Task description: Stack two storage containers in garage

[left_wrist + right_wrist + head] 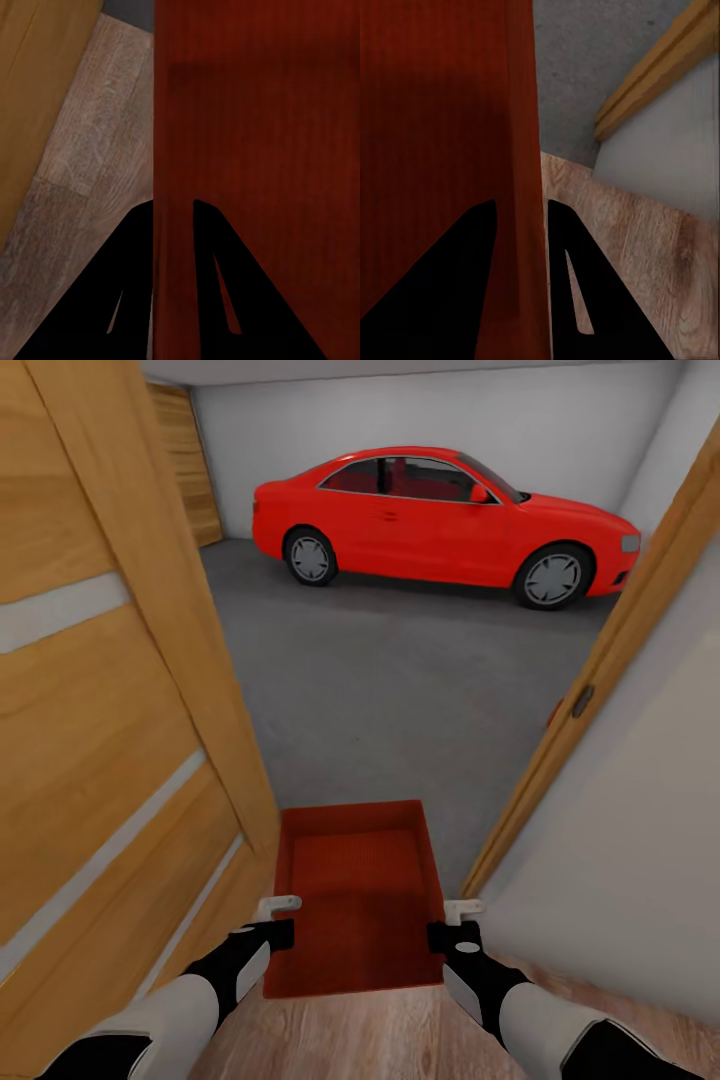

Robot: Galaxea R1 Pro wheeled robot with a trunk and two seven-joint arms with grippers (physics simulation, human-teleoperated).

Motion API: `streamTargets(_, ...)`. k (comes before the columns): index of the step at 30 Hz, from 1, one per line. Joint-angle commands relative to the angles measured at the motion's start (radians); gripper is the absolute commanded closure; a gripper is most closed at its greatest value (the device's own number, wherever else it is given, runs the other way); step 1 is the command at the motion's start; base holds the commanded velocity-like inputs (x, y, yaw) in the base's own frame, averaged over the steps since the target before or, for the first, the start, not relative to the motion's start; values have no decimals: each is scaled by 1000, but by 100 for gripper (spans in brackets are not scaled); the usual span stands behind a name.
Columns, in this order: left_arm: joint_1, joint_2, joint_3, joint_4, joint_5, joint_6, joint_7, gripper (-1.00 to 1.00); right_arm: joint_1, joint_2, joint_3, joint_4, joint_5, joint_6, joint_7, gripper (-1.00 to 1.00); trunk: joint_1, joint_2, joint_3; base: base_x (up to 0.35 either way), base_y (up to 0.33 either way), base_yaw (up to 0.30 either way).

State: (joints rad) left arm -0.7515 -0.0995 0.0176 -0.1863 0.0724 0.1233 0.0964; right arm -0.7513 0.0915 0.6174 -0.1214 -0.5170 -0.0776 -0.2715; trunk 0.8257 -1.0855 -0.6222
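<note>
Head view looks through an open doorway into the garage (420, 420), a room with plain white walls and a dark grey concrete floor (400, 690). A wooden door (100, 690) of honey-coloured panels stands open on the left, its edge close to the near left arm, and a wooden door frame (600, 680) with a white wall behind it runs down the right. At the far side a red car (440, 520) is parked side-on, nose to the right; no badge, plate or other writing on it can be read. Light wood-plank flooring (400, 1040) lies nearest, under the arms.

One orange-red storage container (355, 895) is held level between the two arms at the threshold, its open top up, its far end over the grey concrete and its near end over the planks. The left end effector (275, 920) is clenched on the container's left wall; left wrist view shows that ribbed wall (255, 150) passing between the dark fingers (217, 300). The right end effector (460, 922) is clenched on the right wall, and right wrist view shows the wall (521, 187) pinched between its fingers (585, 300). No label shows on the container.
</note>
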Motion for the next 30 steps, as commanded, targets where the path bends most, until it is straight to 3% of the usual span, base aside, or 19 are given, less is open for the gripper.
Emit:
streamTargets(1,1,4,-34,-1,-2,7,11,100,-2,-6,-42,0,0,-7,-5,100,0,-1,-1,0,0,-281)
streamTargets(10,1,4,-34,-1,-2,7,11,100,-2,-6,-42,0,0,-7,-5,100,0,-1,-1,0,2,-224)
streamTargets(22,1,6,-34,-1,-2,9,-9,100,-2,-6,-42,0,0,-7,-5,100,0,-1,-1,61,239,-11)
streamTargets(30,1,6,-34,-1,-2,7,-10,100,-2,-6,-41,0,0,-7,-5,100,0,-1,-1,11,39,-5)
